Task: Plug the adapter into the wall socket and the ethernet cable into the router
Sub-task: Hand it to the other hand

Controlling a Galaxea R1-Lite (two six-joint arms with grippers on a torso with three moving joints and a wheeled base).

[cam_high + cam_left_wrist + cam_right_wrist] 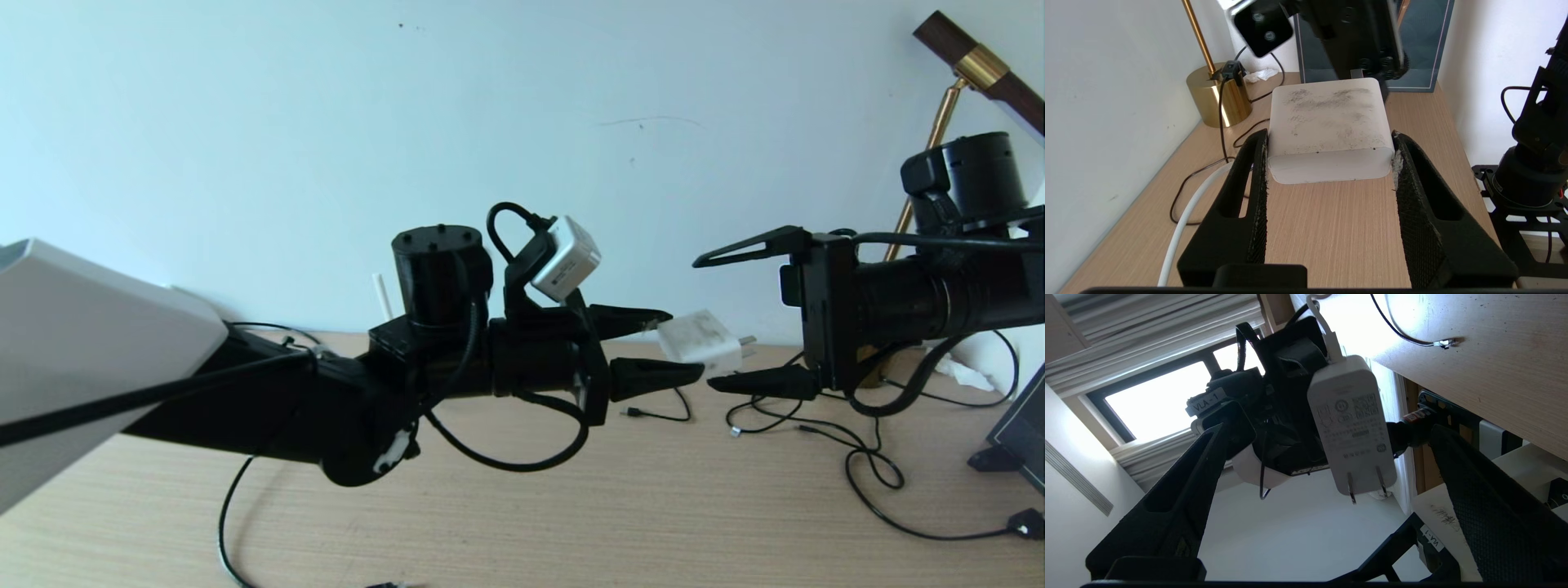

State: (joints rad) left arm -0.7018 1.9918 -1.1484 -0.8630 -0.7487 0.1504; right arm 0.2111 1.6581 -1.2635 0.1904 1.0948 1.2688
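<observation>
White adapter [700, 341] in left hand [663, 349]; right hand [722, 320] agape.

The adapter [1329, 134] is matt white plastic (grey smudges on top); the desk [1331, 228] is pale wood-grain; the lamp base [1218, 98], at ten o'clock, polished brass.

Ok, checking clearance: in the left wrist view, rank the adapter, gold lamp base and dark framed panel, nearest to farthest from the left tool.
1. adapter: clamped in the left tool.
2. gold lamp base: farther along, by the wall.
3. dark framed panel: at the desk's far end.
</observation>
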